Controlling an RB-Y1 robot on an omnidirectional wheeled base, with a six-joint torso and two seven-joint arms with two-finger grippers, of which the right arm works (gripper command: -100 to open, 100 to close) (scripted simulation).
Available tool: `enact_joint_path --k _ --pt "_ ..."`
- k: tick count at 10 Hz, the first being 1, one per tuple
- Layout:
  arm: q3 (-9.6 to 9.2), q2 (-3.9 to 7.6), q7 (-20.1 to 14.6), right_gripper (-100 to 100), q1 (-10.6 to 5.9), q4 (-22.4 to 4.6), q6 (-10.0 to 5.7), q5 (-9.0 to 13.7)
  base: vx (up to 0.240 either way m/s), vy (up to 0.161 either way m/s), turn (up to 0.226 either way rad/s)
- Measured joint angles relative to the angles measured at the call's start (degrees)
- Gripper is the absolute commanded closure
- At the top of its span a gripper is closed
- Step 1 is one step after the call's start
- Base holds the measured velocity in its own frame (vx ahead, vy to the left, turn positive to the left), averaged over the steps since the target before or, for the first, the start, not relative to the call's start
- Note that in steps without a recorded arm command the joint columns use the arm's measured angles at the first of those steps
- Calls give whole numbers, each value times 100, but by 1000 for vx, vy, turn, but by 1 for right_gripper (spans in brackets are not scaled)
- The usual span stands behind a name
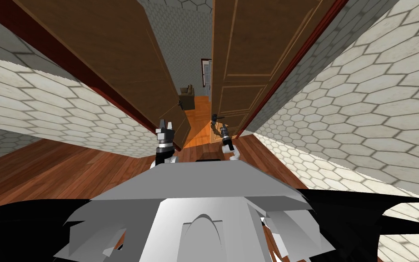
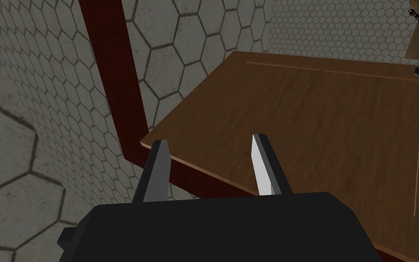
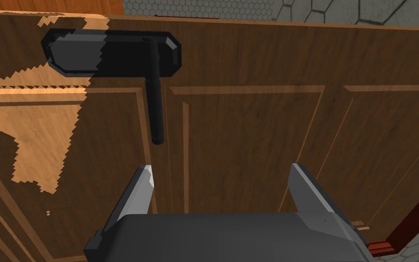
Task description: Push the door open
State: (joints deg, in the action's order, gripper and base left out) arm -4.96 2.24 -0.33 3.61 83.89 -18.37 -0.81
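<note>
Brown, wood-grained door of 2 leaves, both standing ajar, with a narrow gap between them that shows an orange floor (image 1: 199, 129) beyond.

Right leaf (image 3: 258, 136): panelled, with a dark lever handle (image 3: 156, 109) on a dark plate.

Right gripper (image 3: 221, 169): the 2 fingers are spread wide with nothing between them. They point at the panel, and the lever's free end is just beside 1 fingertip. Whether the tips touch the wood cannot be told.

Left leaf (image 2: 317, 127): 1 corner lies just beside the dark red frame (image 2: 113, 68), which is set in a hexagon-tiled wall (image 2: 45, 113).

Left gripper (image 2: 209, 142): fingers likewise parted and empty, aimed at that corner of the leaf.

In the head view both grippers sit low before the gap, each near its own leaf.
</note>
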Motion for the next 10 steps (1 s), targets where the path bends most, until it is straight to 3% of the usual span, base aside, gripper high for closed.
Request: enact_joint_path --k 4,10 --pt "-78 -12 -49 -100 -251 -477 92 33 72 -95 44" --pt "-189 -149 -72 -100 -597 -1101 256 51 98 -98 40"
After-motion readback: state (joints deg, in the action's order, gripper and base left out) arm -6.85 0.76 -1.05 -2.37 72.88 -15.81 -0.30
